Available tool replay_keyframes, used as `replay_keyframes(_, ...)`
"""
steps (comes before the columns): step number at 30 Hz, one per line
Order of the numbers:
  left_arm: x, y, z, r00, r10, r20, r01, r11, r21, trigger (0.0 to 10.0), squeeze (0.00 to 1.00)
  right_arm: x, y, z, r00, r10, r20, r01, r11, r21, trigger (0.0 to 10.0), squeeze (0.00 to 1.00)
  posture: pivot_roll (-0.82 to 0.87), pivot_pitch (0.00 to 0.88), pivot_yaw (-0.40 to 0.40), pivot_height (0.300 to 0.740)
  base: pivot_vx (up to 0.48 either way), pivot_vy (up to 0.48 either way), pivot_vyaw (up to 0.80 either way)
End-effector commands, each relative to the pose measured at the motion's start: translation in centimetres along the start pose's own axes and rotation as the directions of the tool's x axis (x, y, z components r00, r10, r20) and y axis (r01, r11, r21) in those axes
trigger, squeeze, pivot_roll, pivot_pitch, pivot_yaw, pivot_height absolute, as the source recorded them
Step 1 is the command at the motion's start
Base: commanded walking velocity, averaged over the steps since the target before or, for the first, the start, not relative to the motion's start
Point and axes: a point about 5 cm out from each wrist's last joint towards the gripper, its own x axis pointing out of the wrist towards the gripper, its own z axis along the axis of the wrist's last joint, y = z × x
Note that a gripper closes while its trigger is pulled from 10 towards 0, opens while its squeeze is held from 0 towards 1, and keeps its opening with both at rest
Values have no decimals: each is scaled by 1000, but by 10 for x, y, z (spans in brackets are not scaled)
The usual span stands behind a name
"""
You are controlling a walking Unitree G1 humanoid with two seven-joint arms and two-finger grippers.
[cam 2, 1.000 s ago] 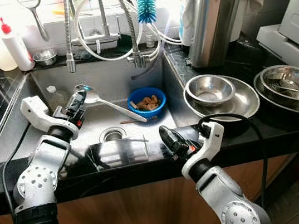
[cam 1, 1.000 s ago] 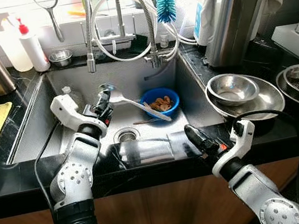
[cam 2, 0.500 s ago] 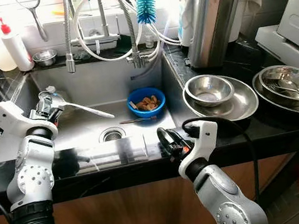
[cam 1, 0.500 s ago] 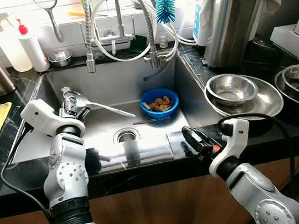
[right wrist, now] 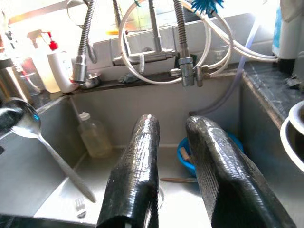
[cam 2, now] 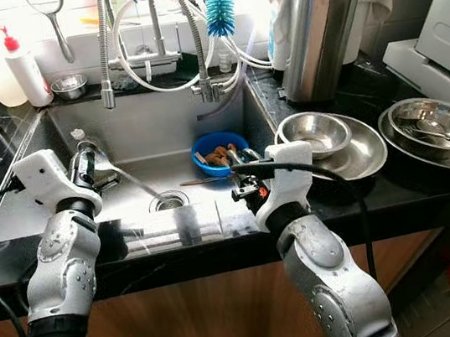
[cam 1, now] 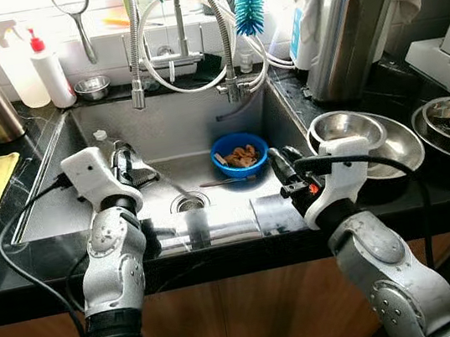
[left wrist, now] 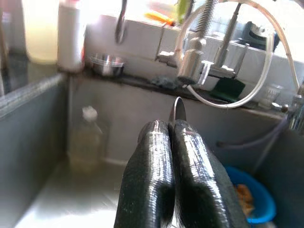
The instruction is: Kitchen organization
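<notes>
Two grippers work over one sink (cam 1: 59,189): our left gripper (cam 1: 127,164) is clamped on a ladle (right wrist: 19,118) at the sink's left side, our right gripper (cam 1: 286,168) hangs parted at its front right edge. Beyond lies one blue bowl (cam 1: 240,151) holding food. Our right wrist view shows the ladle's bowl, which our left shows edge-on.
</notes>
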Motion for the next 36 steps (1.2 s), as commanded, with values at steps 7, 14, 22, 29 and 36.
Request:
replay_keyframes(7,0,-12,-7,996,-88,13,85,986,144,10000,0,-5,-9,-11,998,-57,-18,55,995,-83,10000,0,-62,50,-16,740,0,0,0)
replay_keyframes(14,-1,-5,-19,996,-79,-40,85,977,194,10000,0,-7,-11,-14,997,-75,-19,73,994,-86,10000,0,-65,56,-12,740,0,0,0)
replay_keyframes(22,-3,-3,-32,989,-94,-116,121,961,248,10000,0,-6,-10,-18,997,-73,-28,70,994,-83,10000,0,-55,41,-12,740,0,0,0)
replay_keyframes(29,-3,-4,-34,986,-107,-129,137,960,243,10000,0,-6,-12,-17,997,-75,-20,73,994,-87,10000,0,-57,27,-11,740,0,0,0)
replay_keyframes(36,-1,-7,-33,984,-123,-131,152,959,238,10000,282,-4,-11,-17,997,-70,-18,69,994,-80,10000,0,-56,16,-11,740,0,0,0)
